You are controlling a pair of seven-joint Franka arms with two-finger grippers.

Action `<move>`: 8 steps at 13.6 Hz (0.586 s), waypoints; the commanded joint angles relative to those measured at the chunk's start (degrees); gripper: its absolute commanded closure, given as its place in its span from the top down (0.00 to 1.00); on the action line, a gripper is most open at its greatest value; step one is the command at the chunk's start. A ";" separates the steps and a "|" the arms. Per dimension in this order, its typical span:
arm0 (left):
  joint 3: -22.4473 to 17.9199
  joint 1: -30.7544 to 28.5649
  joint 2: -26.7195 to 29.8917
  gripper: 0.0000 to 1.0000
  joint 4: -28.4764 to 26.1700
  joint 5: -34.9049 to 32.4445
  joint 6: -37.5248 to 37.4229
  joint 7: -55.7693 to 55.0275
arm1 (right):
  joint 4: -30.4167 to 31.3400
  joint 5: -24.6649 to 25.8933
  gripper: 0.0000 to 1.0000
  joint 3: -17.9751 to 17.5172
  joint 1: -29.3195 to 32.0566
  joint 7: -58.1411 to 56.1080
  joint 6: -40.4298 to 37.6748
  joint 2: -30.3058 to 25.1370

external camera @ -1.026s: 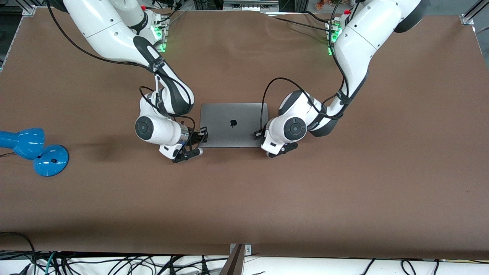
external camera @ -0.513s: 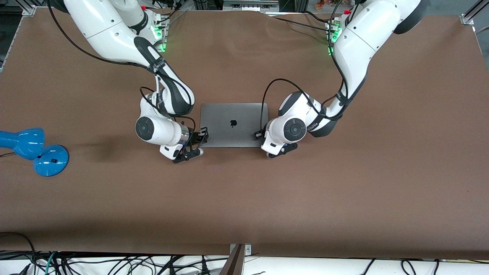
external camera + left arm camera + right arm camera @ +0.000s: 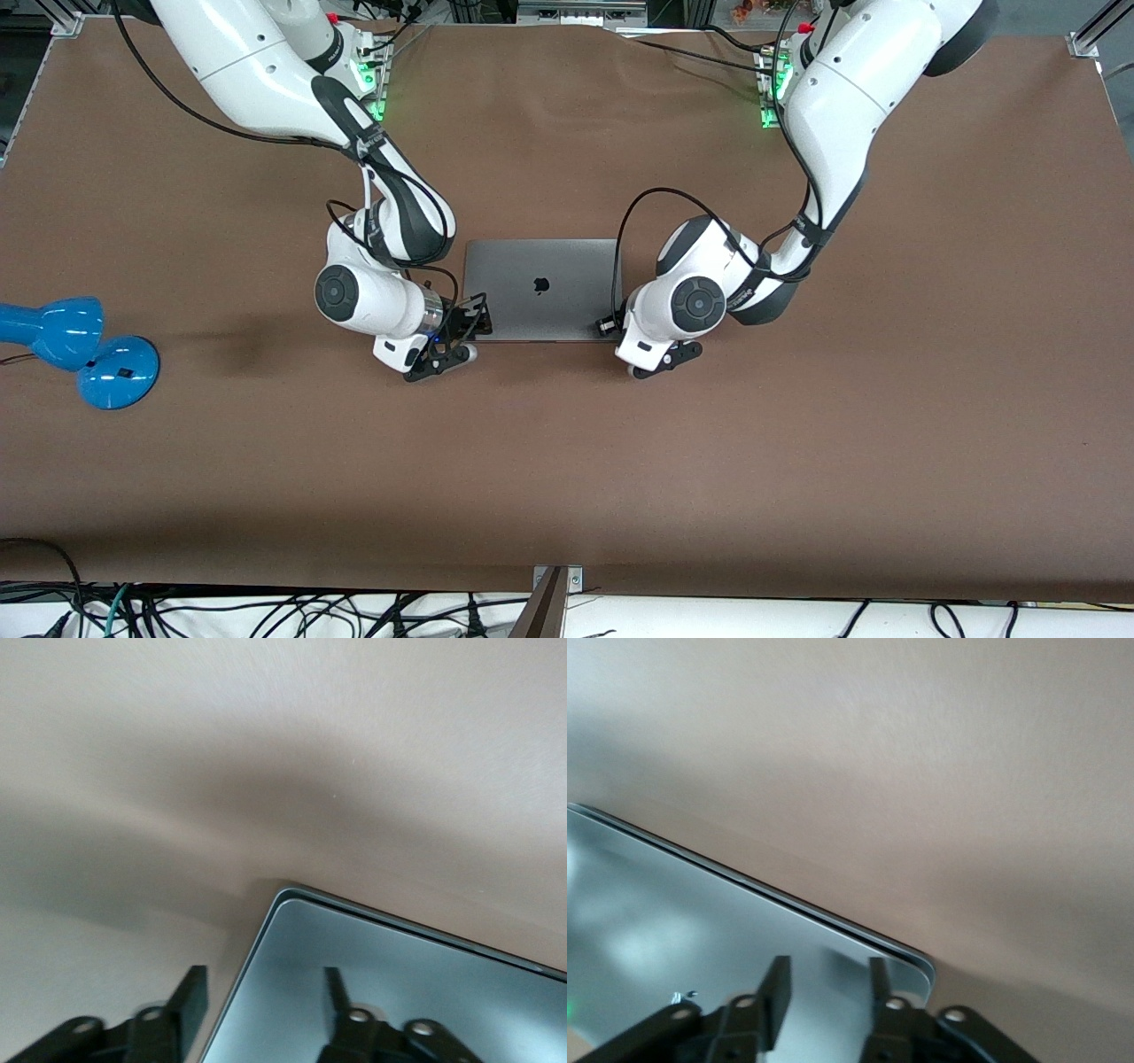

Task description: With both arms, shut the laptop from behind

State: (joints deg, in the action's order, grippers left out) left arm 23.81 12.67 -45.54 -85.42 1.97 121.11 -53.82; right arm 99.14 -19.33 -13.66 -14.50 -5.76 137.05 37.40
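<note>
A brown table (image 3: 567,461) holds a blue desk lamp (image 3: 75,350) near the right arm's end.

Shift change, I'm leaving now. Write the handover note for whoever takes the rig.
Left gripper: open, at the closed lid's corner nearer the front camera, toward the left arm's end, holding nothing.
Right gripper: open, at the matching corner toward the right arm's end, holding nothing.
Laptop: mid-table, lid flat down, logo up.
Blue lamp: at the right arm's end.
Done: lid shut.
Left: lift both arms clear.
</note>
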 commanded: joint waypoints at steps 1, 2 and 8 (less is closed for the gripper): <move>0.18 -1.59 6.41 1.00 -0.89 -1.79 -6.13 1.77 | 1.06 0.44 1.00 1.00 -0.53 -0.04 -4.92 -5.13; 0.27 -2.11 8.43 1.00 -0.89 -1.70 -8.24 4.05 | 0.97 0.44 1.00 1.96 -0.45 1.18 -8.61 -7.49; 0.45 -7.21 20.55 1.00 -0.89 -1.70 -19.50 11.36 | 0.18 12.45 1.00 4.34 0.43 19.71 -31.47 -23.40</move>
State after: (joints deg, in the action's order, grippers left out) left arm 23.89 7.23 -29.56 -84.88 1.91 103.96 -44.76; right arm 98.06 -11.31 -9.27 -14.04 8.43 110.47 19.54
